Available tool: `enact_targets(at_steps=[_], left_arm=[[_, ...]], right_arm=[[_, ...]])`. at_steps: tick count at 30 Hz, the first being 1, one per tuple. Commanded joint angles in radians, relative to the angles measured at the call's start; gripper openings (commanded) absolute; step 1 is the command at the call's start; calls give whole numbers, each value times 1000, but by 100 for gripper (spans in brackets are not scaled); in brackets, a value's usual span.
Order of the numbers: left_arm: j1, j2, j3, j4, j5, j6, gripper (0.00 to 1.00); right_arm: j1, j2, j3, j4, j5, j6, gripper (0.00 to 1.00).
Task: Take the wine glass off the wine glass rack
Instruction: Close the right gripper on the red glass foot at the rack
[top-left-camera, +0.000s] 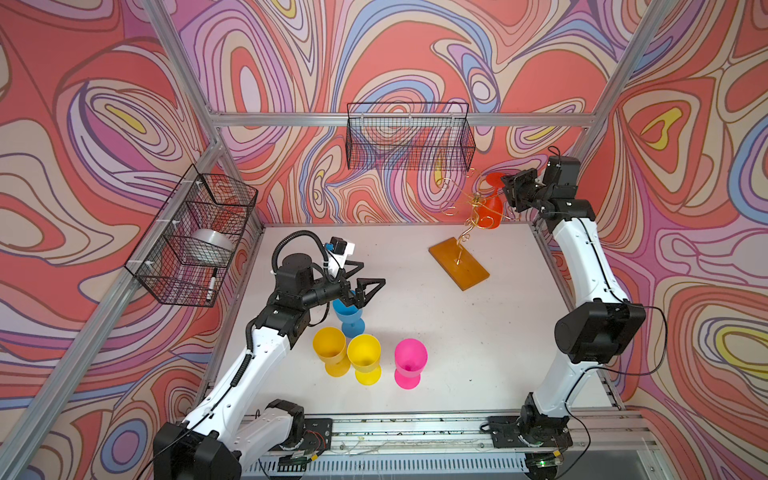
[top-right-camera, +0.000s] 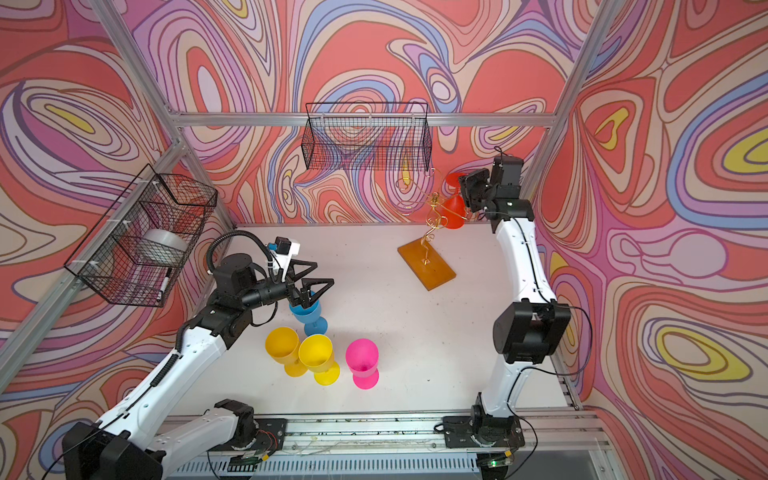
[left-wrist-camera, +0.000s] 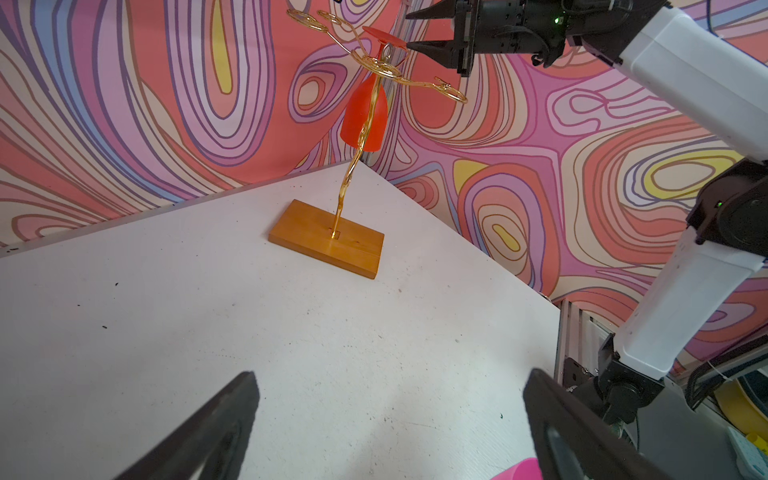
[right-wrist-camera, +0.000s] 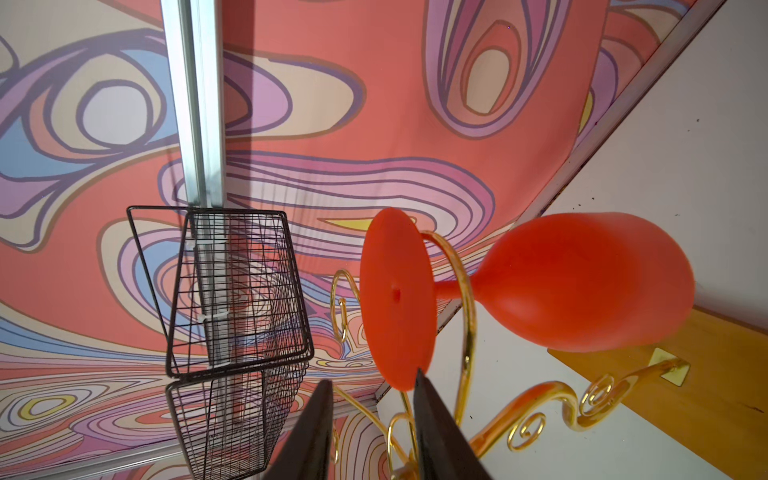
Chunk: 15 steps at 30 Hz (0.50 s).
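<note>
Nearest the arm bases, a pink goblet (top-left-camera: 410, 358) and two yellow goblets (top-left-camera: 364, 353) stand upright on the white, lightly speckled table (top-left-camera: 478, 353), mouths up. They look like smooth, matte plastic. A blue goblet (top-left-camera: 348, 316) stands just behind them. The left gripper (top-left-camera: 372, 273) hovers over it with its black triangular fingers spread wide and nothing between them.

Farther back and to the right stands the wine glass rack (top-left-camera: 459, 267). Thin, shiny gold wire rises as a twisted stem from a flat, glossy amber rectangular base set at an angle to the table edges, then spreads into curled arms.

The wine glass (left-wrist-camera: 362, 120), red and opaque, hangs upside down from one of these arms at the top of the rack, on the side away from the goblets. Its long axis is close to vertical, with the flat round foot up and the mouth toward the table.

In the right wrist view a gold curl passes around the thin stem between foot and bowl, so the foot sits above the loop. Other scrolls crowd close beside it.

The right gripper (right-wrist-camera: 374, 378) reaches in level at the foot's height. Its two fingers are partly apart and straddle the rim of the foot. One fingertip (right-wrist-camera: 419, 380) is at the rim, and the pair is not clamped on it.

On the swirled wall beyond, a black wire-mesh back basket (top-left-camera: 409, 137) hangs above and behind the rack, apart from it. A similar side basket (top-left-camera: 195, 237) hangs on the left wall.
</note>
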Motion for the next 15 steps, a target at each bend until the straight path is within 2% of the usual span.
enact_targets(at_steps=[1, 15], left_arm=[[-5, 1, 26, -10, 3, 26, 100], [-5, -10, 12, 16, -6, 25, 100]], right_arm=[[6, 21, 28, -14, 9, 12, 34], [15, -5, 19, -37, 43, 43, 34]])
